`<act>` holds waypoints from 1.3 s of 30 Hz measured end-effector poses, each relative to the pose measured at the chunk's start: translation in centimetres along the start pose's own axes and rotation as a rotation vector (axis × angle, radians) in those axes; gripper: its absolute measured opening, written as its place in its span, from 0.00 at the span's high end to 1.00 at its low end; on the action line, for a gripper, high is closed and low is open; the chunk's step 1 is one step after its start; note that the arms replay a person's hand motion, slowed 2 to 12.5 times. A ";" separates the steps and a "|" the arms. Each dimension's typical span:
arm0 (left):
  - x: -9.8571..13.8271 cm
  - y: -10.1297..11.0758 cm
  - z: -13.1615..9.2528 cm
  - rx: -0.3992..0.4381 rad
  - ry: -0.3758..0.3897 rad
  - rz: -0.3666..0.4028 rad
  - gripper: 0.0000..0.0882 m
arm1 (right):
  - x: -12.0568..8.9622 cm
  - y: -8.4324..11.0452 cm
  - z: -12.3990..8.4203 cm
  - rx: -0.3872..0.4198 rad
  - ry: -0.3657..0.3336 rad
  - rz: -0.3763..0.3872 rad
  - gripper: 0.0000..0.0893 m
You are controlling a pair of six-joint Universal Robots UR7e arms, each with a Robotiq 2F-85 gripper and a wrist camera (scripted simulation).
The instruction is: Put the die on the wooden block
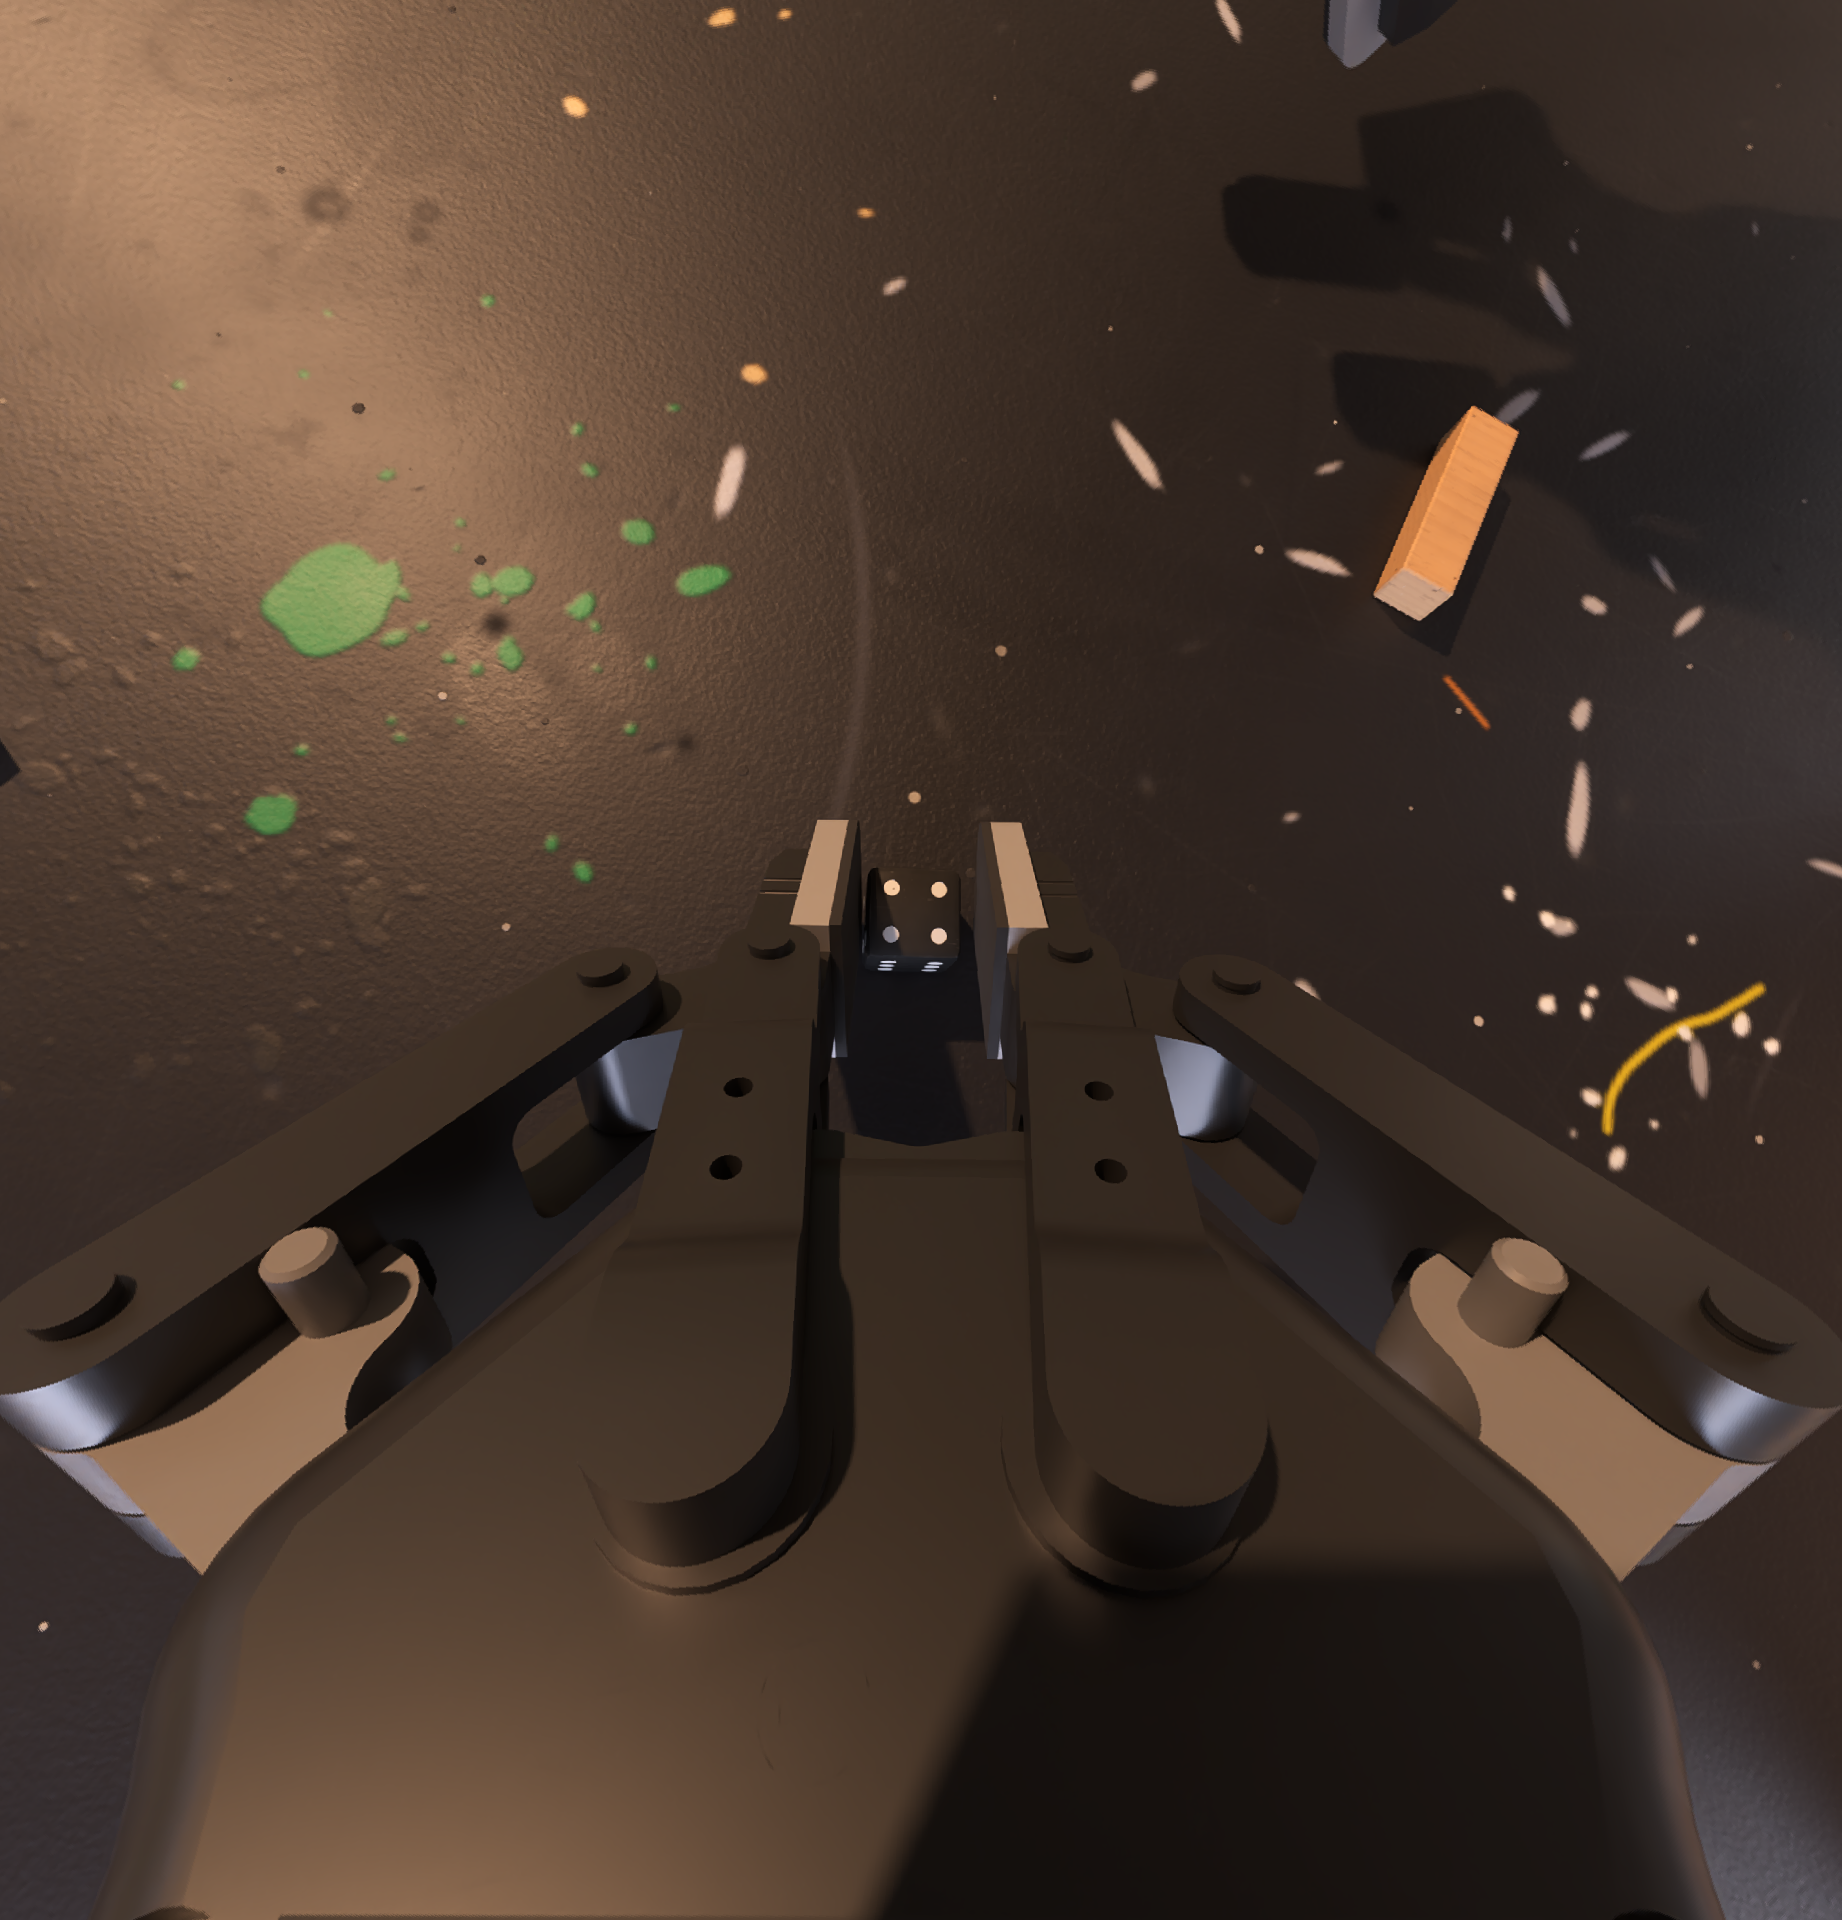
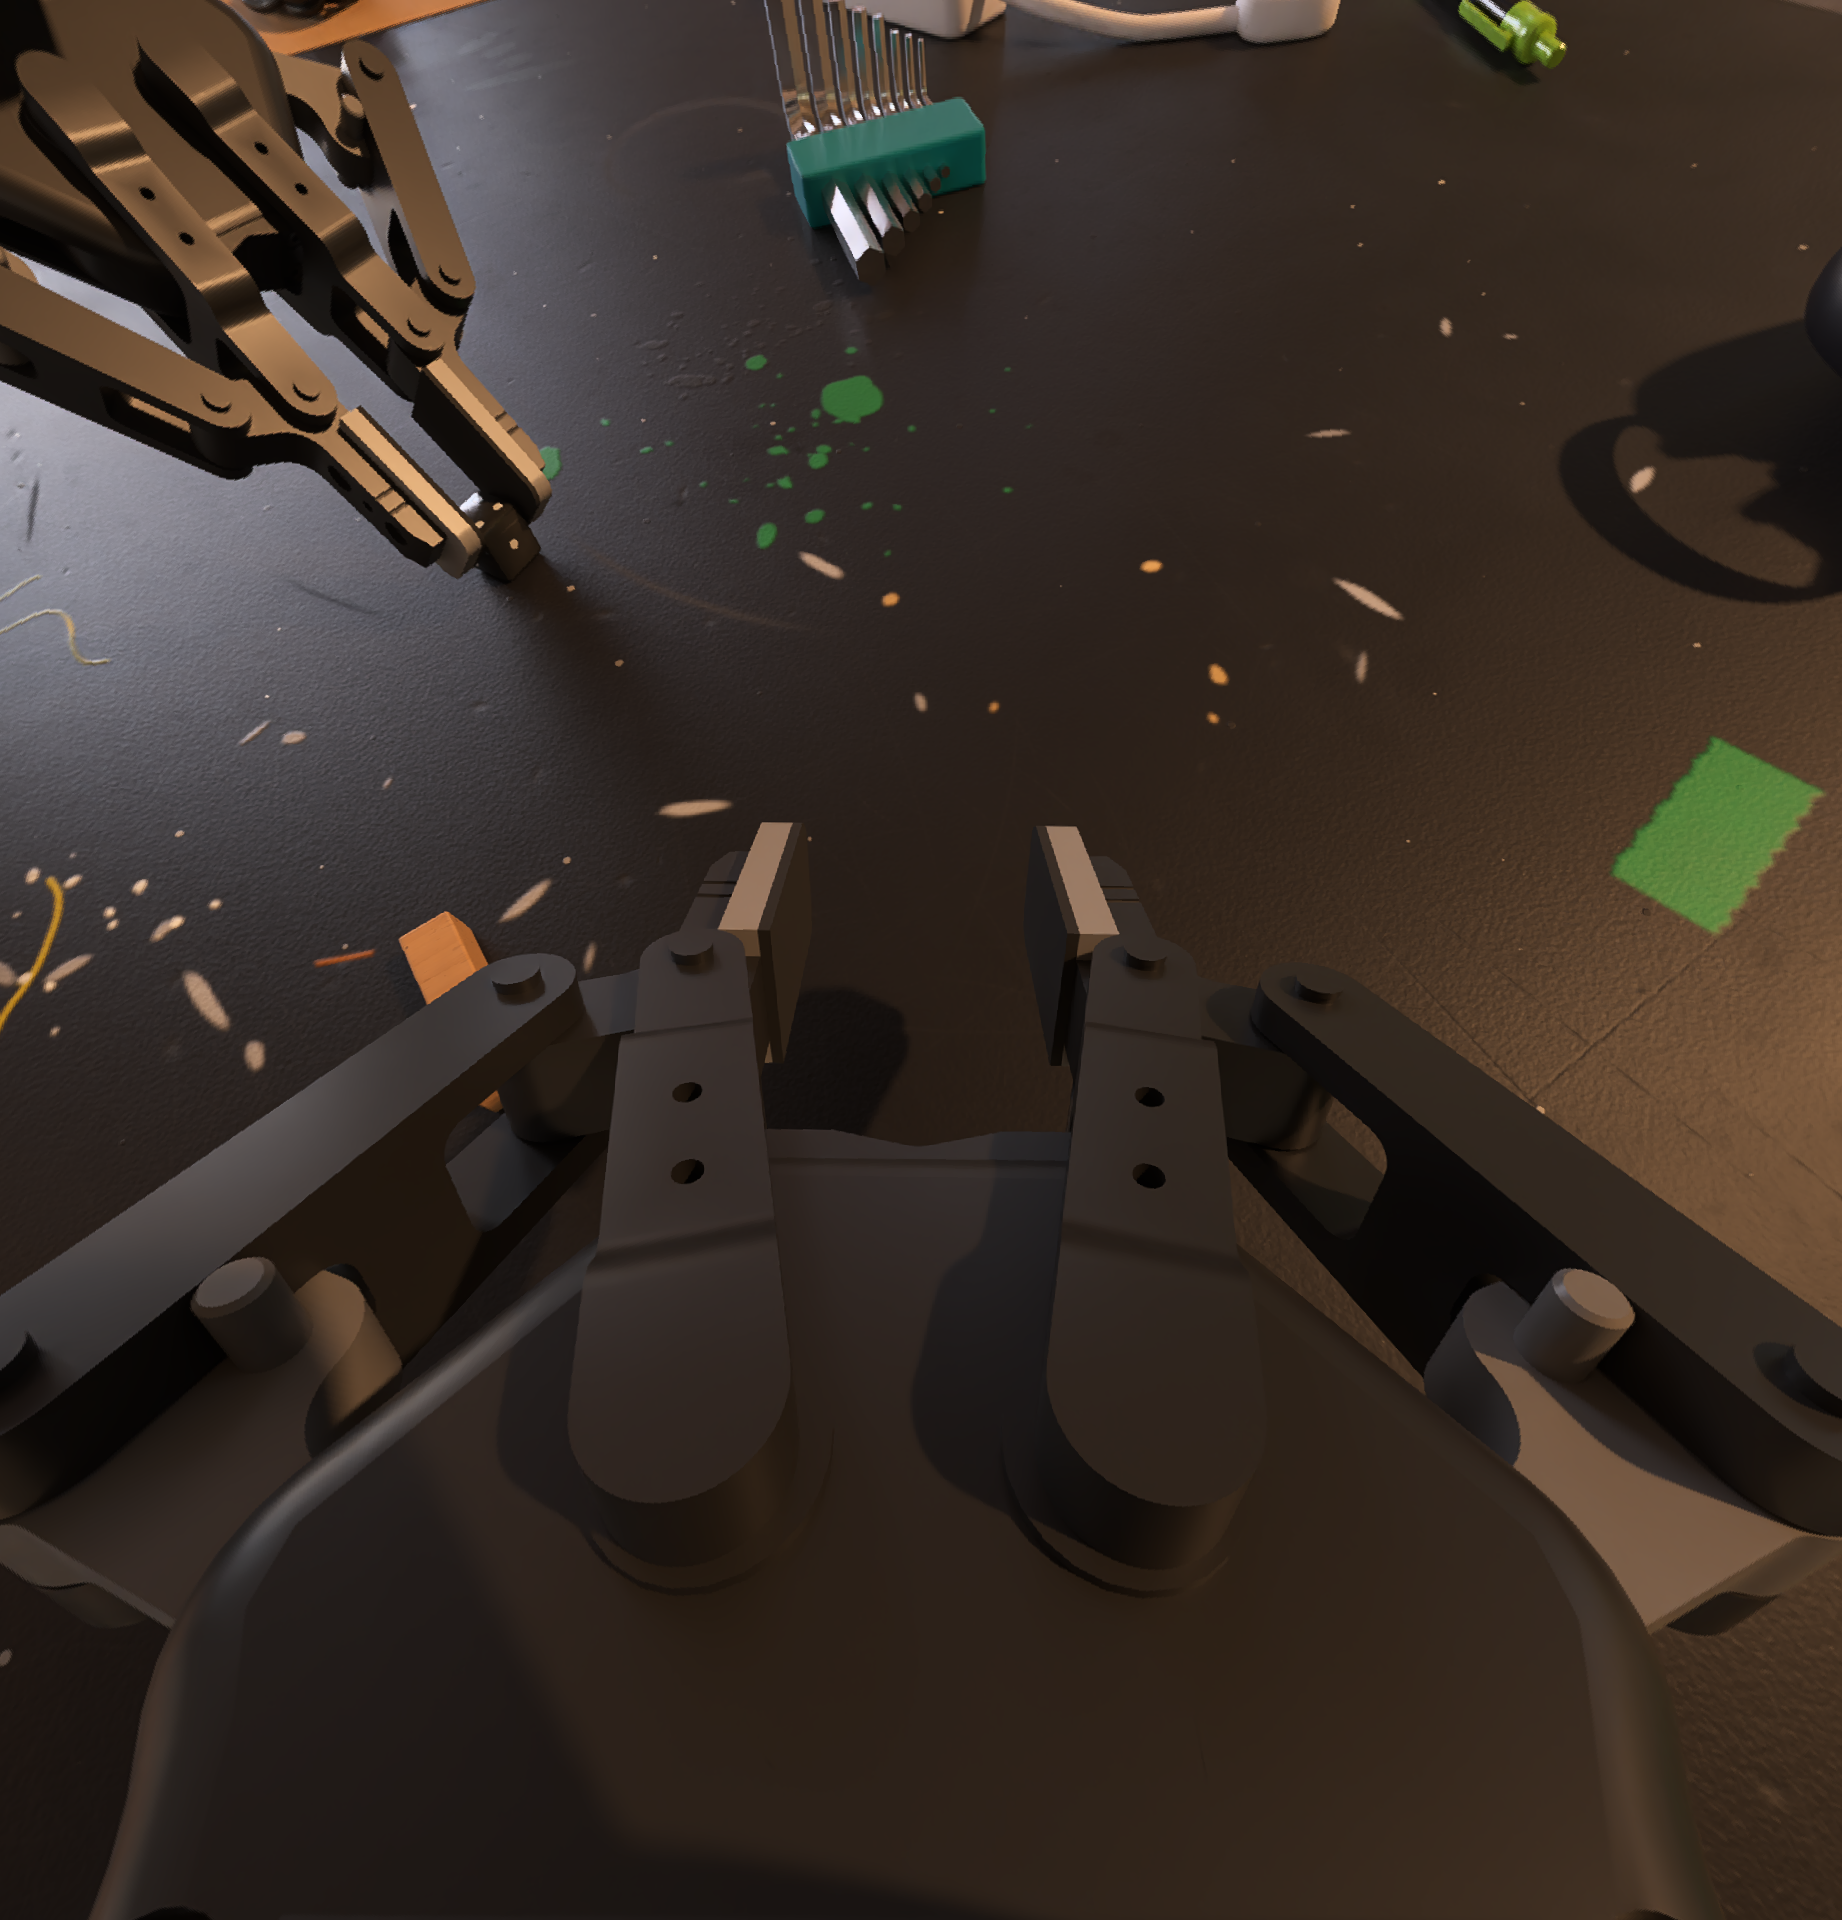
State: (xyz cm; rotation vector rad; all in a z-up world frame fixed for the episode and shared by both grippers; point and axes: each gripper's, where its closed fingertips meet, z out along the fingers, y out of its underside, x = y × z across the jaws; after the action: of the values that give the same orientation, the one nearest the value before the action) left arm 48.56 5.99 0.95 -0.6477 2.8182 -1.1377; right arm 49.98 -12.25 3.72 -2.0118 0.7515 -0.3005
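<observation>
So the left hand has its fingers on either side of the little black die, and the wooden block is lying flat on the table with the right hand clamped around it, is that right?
Not quite. The left hand does have its fingers on either side of the black die, not yet closed on it, and the wooden block lies on the table, but the right hand is not clamped around it. The right wrist view shows that hand open and empty, the block off to its side.

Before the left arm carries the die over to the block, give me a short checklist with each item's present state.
1. Small black die with pale pips sits between the left gripper fingers: ok.
2. Firm contact on both sides of the die: not ok.
3. Die lifted off the dark speckled table: not ok.
4. Orange rectangular wooden block lies flat, top face bare: ok.
5. Right gripper open and holding nothing: ok.
6. Right gripper clear of the block: not ok; it hangs close beside it.
</observation>
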 end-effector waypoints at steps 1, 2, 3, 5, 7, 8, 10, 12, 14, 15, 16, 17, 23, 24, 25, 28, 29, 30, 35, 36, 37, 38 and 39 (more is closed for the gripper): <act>0.0 0.0 0.0 0.000 -0.001 0.000 0.78 | 0.0 0.0 0.0 0.000 0.000 0.000 0.58; 0.0 0.0 0.0 0.000 -0.002 0.000 0.79 | 0.0 0.0 0.0 0.000 0.000 0.000 0.58; 0.0 0.0 0.0 0.000 -0.002 0.000 0.80 | 0.0 0.0 0.0 0.000 0.000 0.000 0.58; 0.0 0.0 0.0 0.000 -0.003 0.001 0.81 | 0.0 0.0 0.0 0.000 0.000 0.000 0.58; 0.0 0.0 0.0 0.000 -0.003 0.001 0.81 | 0.0 0.0 0.0 0.000 0.000 0.000 0.58; 0.0 0.0 0.0 0.000 -0.003 0.001 0.81 | 0.0 0.0 0.0 0.000 0.000 0.000 0.58; 0.0 0.0 0.0 0.000 -0.002 0.002 0.81 | 0.0 0.0 0.0 0.000 0.000 0.000 0.58; 0.0 0.0 0.0 0.000 -0.001 0.002 0.81 | 0.0 0.0 0.0 0.000 0.000 -0.001 0.58; 0.0 0.0 0.0 0.000 -0.001 0.002 0.81 | 0.0 0.0 0.0 0.000 0.000 -0.001 0.58; 0.0 0.0 0.0 0.000 -0.001 0.001 0.81 | 0.0 0.0 0.0 0.000 0.000 -0.001 0.58; 0.0 -0.1 0.0 0.001 0.000 0.001 0.81 | 0.0 0.0 0.0 0.000 0.000 -0.001 0.58; 0.0 -0.1 0.1 0.001 0.000 0.001 0.81 | 0.0 0.0 0.0 0.000 0.000 -0.001 0.58; 0.1 -0.1 0.1 0.003 0.004 0.000 0.81 | 0.0 0.0 0.0 0.000 0.000 -0.001 0.58; 0.1 -0.1 0.1 0.003 0.004 0.000 0.81 | 0.0 0.0 0.0 0.000 0.000 -0.001 0.58; 0.1 -0.1 0.1 0.004 0.005 0.000 0.81 | 0.0 0.0 0.0 0.000 0.000 -0.001 0.58; 0.1 -0.2 0.1 0.008 0.005 0.000 0.81 | 0.0 0.0 0.0 0.000 -0.001 -0.001 0.58; 0.1 -0.2 0.0 0.009 0.005 0.000 0.81 | 0.0 0.0 0.0 0.000 -0.001 -0.001 0.58; 0.1 -0.2 0.0 0.010 0.006 0.000 0.81 | 0.0 0.0 0.0 0.000 -0.001 -0.001 0.58; 0.2 -0.3 0.0 0.019 0.008 -0.001 0.81 | 0.0 0.0 0.0 0.000 -0.001 0.000 0.57; 0.2 -0.4 0.0 0.021 0.008 -0.002 0.81 | 0.0 0.0 0.0 0.000 -0.001 0.000 0.57; 0.2 -0.4 0.0 0.023 0.008 -0.002 0.81 | 0.0 0.0 0.0 -0.001 -0.001 0.000 0.57; 0.2 -0.4 -0.1 0.025 0.008 -0.003 0.81 | 0.0 0.0 0.0 -0.001 -0.001 0.000 0.57; 0.2 -0.5 -0.1 0.027 0.009 -0.003 0.81 | 0.0 0.0 0.0 -0.001 -0.001 0.000 0.57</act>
State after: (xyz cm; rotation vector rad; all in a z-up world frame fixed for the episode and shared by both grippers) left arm 48.57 5.67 1.33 -0.6469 2.8047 -1.1795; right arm 49.98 -12.23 3.69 -2.0125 0.7516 -0.2992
